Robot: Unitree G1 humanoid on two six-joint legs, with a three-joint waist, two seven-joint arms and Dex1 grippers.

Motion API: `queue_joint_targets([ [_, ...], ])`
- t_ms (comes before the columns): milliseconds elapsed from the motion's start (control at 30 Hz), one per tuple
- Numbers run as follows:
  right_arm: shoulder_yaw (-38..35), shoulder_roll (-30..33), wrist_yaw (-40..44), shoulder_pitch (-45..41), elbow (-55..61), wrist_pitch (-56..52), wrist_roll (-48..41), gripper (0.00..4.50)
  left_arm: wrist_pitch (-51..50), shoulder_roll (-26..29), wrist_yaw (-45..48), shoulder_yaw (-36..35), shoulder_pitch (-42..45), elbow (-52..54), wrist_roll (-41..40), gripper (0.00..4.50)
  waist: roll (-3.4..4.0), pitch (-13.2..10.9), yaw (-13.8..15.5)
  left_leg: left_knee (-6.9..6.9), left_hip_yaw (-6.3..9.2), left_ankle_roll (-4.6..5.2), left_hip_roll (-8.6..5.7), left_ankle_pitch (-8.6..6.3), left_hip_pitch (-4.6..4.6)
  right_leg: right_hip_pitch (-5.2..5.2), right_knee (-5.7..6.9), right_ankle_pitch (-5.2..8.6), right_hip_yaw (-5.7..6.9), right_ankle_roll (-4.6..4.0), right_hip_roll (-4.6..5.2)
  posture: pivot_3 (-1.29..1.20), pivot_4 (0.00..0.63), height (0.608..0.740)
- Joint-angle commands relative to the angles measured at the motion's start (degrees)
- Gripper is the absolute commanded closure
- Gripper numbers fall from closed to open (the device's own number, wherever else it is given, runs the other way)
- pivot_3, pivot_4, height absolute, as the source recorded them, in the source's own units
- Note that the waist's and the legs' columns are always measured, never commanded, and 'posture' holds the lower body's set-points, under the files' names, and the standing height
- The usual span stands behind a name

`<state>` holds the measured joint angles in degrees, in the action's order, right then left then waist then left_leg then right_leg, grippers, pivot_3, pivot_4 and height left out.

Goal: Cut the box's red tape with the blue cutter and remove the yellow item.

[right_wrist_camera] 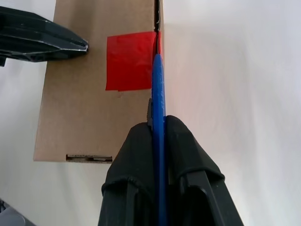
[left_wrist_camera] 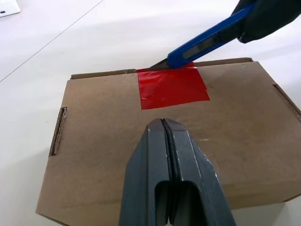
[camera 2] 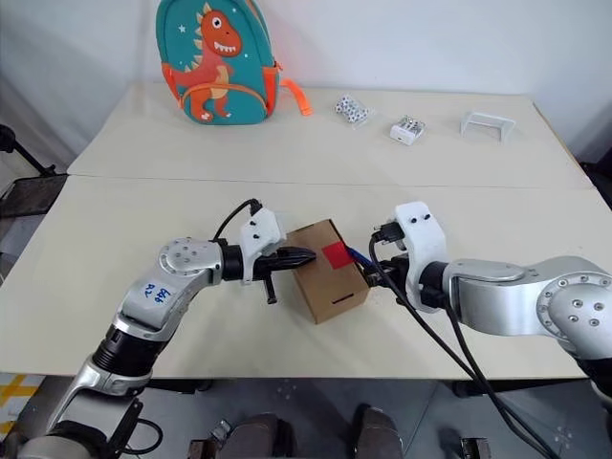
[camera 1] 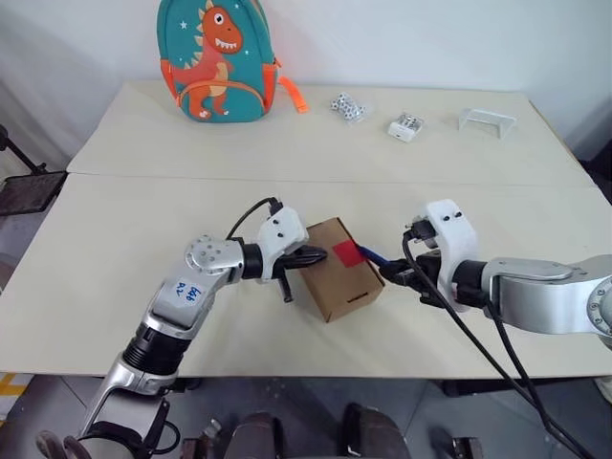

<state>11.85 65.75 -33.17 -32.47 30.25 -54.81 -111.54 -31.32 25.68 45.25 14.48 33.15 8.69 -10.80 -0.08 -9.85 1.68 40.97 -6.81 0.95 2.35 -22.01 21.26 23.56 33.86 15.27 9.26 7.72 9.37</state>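
The brown box (camera 1: pixel 337 279) lies near the table's front edge, closed, with the red tape (camera 1: pixel 347 253) across its lid edge. My left gripper (camera 1: pixel 318 257) is shut, and its tips (left_wrist_camera: pixel 162 123) rest on the box's top just short of the tape (left_wrist_camera: pixel 171 88). From the other side, my right gripper (right_wrist_camera: pixel 158 123) is shut on the blue cutter (right_wrist_camera: pixel 158 89). The cutter's dark tip sits at the lid seam, on the edge of the tape (right_wrist_camera: pixel 129 61). The yellow item is hidden.
A teal dinosaur backpack (camera 1: pixel 215 59) stands at the back left of the table (camera 1: pixel 115 268). Small dice-like pieces (camera 1: pixel 348 107), a white block (camera 1: pixel 405 126) and a clear bracket (camera 1: pixel 487 120) lie along the back right. Black cables hang off my right arm.
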Motion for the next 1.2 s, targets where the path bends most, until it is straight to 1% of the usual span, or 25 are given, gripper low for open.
queue_joint_targets([
  [33, 0.2, 2.8, 2.4, 1.6, 2.6, -0.1, -1.5, 4.41, -1.6, -0.2, 0.1, 3.8, -2.4, -1.6, 2.0, 4.5, 0.0, 0.0, 0.0, 0.0, 0.0, 0.0, 0.0, 0.0, 0.0, 0.0, 0.0, 0.0, 0.0, 0.0, 0.0, 0.0, 0.15, 0.74],
  [300, -0.4, 7.1, 6.6, 4.4, 4.4, 2.4, -1.5, 4.41, -1.0, -1.1, -0.3, 4.8, -2.8, -2.1, 2.5, 4.5, 0.0, 0.0, 0.1, 0.0, 0.01, 0.01, 0.0, -0.01, -0.01, -0.03, -0.03, 0.0, 0.0, 0.0, 0.01, 0.0, 0.15, 0.74],
  [433, -2.3, 8.8, 9.8, 7.6, 5.5, 4.6, -1.5, 4.41, -0.7, -1.5, 0.0, 5.3, -3.0, -2.2, 2.8, 4.5, 0.01, 0.0, 0.1, 0.0, 0.01, 0.02, -0.01, -0.01, -0.01, -0.03, -0.04, 0.0, 0.0, 0.0, 0.02, 0.0, 0.15, 0.74],
  [600, -3.7, 13.6, 14.4, 8.5, 5.7, 4.4, -1.5, 4.41, -0.4, -1.9, 0.0, 5.4, -3.1, -2.6, 3.0, 4.5, 0.03, 0.1, 0.0, 0.0, 0.01, 0.02, 0.0, -0.01, -0.03, -0.04, -0.04, 0.0, 0.0, 0.0, 0.02, 0.0, 0.15, 0.74],
  [667, -4.6, 16.1, 17.0, 7.5, 5.1, 3.6, -1.5, 4.41, -0.2, -1.9, 0.0, 5.5, -3.3, -2.7, 3.0, 4.5, 0.03, 0.1, 0.0, 0.0, 0.03, 0.02, 0.0, -0.02, -0.03, -0.03, -0.04, 0.0, 0.0, 0.0, 0.02, 0.0, 0.15, 0.74],
  [767, -6.2, 18.9, 20.9, 3.7, 3.0, 1.5, -1.5, 4.41, 0.1, -2.0, 0.2, 5.4, -3.2, -2.9, 2.9, 4.5, 0.04, 0.1, -0.1, 0.01, 0.1, 0.04, 0.01, -0.03, -0.03, -0.03, -0.04, 0.0, -0.03, 0.0, 0.02, 0.0, 0.15, 0.74],
  [967, -6.8, 20.9, 28.8, -4.7, -2.6, -4.4, -1.5, 4.41, 1.1, -1.5, 1.0, 5.4, -2.7, -3.7, 3.1, 4.5, 0.05, 0.1, -0.1, 0.07, 0.4, 0.15, 0.03, -0.12, -0.03, -0.03, -0.07, 0.0, -0.08, -0.02, 0.05, 0.0, 0.15, 0.74],
  [1067, -8.8, 23.0, 33.9, -6.2, -6.5, -8.2, -1.5, 4.41, 1.8, -1.1, 1.6, 5.2, -2.2, -4.2, 3.1, 4.5, 0.05, 0.1, 0.0, 0.08, 0.41, 0.17, 0.01, -0.14, -0.01, -0.02, -0.09, 0.0, -0.07, -0.02, 0.06, 0.0, 0.15, 0.74],
  [1133, -11.5, 24.0, 31.6, -2.8, -8.9, -8.3, -1.5, 4.41, 2.4, -0.8, 2.2, 4.8, -2.0, -4.4, 2.9, 4.5, 0.05, 0.1, 0.0, 0.07, 0.41, 0.16, 0.01, -0.17, -0.01, -0.03, -0.11, 0.0, -0.04, -0.02, 0.06, 0.0, 0.15, 0.74],
  [1200, -16.0, 23.0, 28.5, 4.0, -11.1, -7.4, -1.5, 4.41, 3.0, -0.5, 2.8, 4.5, -1.7, -4.6, 2.8, 4.5, 0.02, 0.1, 0.0, 0.08, 0.38, 0.17, 0.01, -0.19, -0.01, -0.04, -0.11, -0.01, -0.03, -0.02, 0.06, 0.0, 0.15, 0.74],
])
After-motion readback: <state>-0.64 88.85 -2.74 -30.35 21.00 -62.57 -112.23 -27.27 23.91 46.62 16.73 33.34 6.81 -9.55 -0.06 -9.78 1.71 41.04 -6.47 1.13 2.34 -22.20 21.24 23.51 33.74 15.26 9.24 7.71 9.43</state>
